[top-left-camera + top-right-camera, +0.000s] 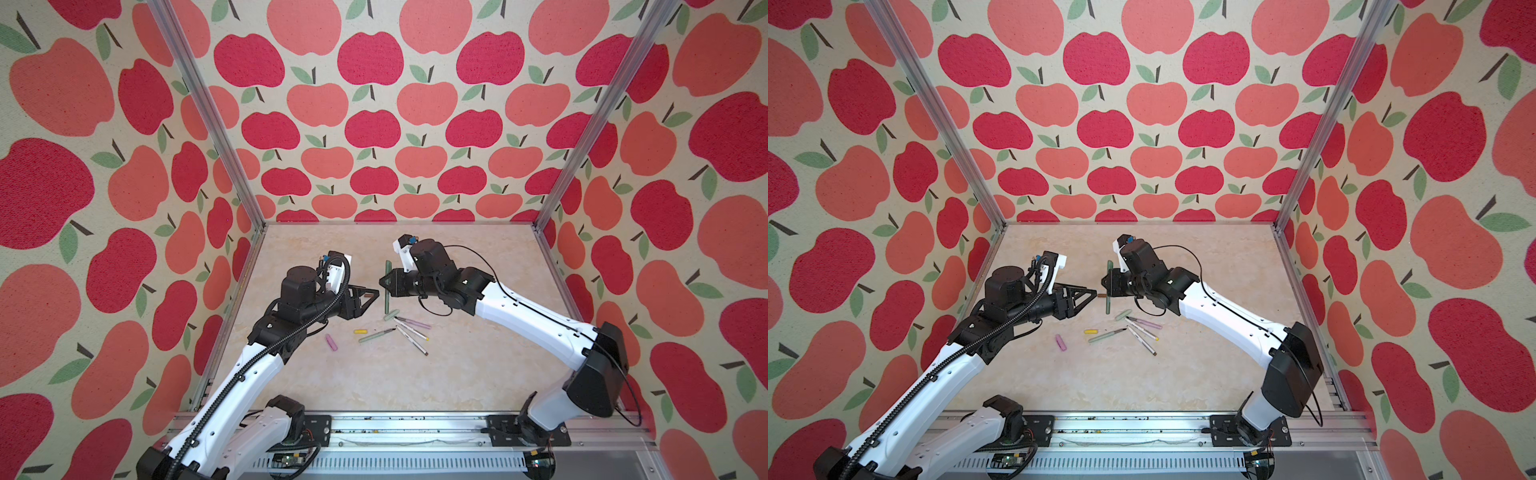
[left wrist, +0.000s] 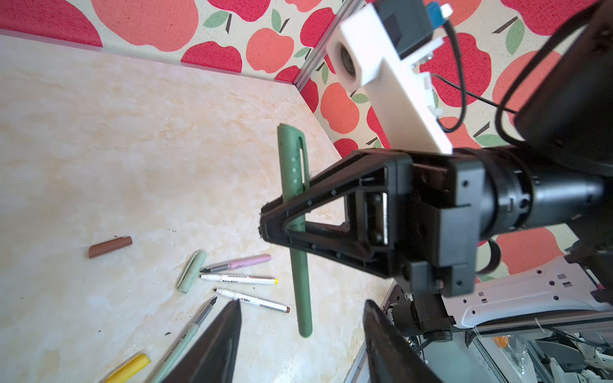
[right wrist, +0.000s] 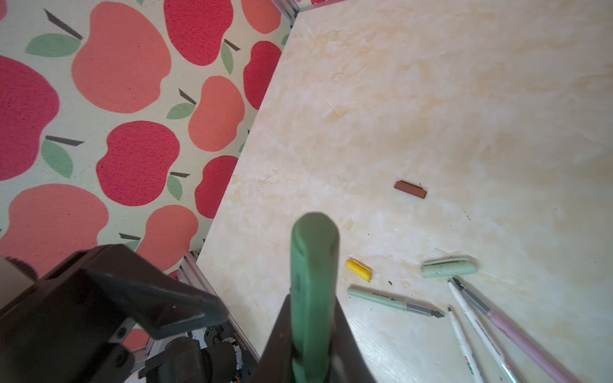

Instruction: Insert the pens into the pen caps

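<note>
My right gripper (image 1: 384, 283) (image 3: 312, 300) is shut on the dark green pen (image 1: 387, 305) (image 2: 300, 291), held off the table. Its dark green cap (image 2: 292, 156) sits on the far end. My left gripper (image 1: 375, 292) (image 2: 302, 306) stands open just left of that pen, nothing between its fingers. On the table lie the brown cap (image 2: 110, 247) (image 3: 410, 189), yellow cap (image 1: 360, 331), pink cap (image 1: 331, 342), pale green cap (image 1: 391, 316), pale green pen (image 1: 376, 336), pink pen (image 1: 415, 323) and two white pens (image 2: 240, 278) (image 2: 255, 300).
The loose pens and caps cluster in front of both grippers, mid-table. Apple-print walls with metal posts (image 1: 536, 226) close the table in on three sides. A metal rail (image 1: 395, 428) with both arm bases runs along the front edge.
</note>
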Motion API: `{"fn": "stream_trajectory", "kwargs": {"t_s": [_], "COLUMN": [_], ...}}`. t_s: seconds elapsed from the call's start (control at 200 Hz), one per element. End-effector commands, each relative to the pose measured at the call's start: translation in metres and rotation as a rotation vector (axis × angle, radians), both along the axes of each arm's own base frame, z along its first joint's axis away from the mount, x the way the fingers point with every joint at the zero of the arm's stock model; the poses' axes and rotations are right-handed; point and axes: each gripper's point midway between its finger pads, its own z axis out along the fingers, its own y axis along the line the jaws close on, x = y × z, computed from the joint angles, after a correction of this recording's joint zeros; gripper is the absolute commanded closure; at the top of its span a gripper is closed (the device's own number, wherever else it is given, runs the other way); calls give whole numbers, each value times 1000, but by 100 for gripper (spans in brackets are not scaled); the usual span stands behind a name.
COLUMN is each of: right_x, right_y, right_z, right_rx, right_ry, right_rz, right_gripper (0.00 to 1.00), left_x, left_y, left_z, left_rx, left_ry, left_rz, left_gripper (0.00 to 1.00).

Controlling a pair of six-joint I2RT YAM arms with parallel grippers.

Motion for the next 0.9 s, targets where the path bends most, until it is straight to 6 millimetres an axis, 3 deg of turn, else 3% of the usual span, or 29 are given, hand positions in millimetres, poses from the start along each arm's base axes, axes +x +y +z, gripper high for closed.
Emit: {"fn": "stream_trajectory", "kwargs": {"t_s": [0.0, 0.225, 0.445, 0.73, 0.891], "right_x": [14, 62, 105, 140, 154], "right_y": [-37, -99, -137, -144, -144], "right_z": [-38, -95, -150, -199, -209], "right_rx": [-140, -362, -522, -592, -595], "right_ry": [70, 118, 180, 245, 241], "right_rz": [-43, -125, -159, -148, -165], "right_gripper": [89, 89, 88, 87, 87], "left_x": [-5, -10, -10, -12, -9], "left_y": [7, 14, 14, 16, 16], "left_z": [-5, -11, -14, -22, -23], "left_rx": [0, 8, 9, 30, 35], "left_ry": [-5, 7, 32, 68, 75], "left_rz": [31, 54, 62, 67, 72], "left_gripper": [37, 37, 36, 36, 37]}}
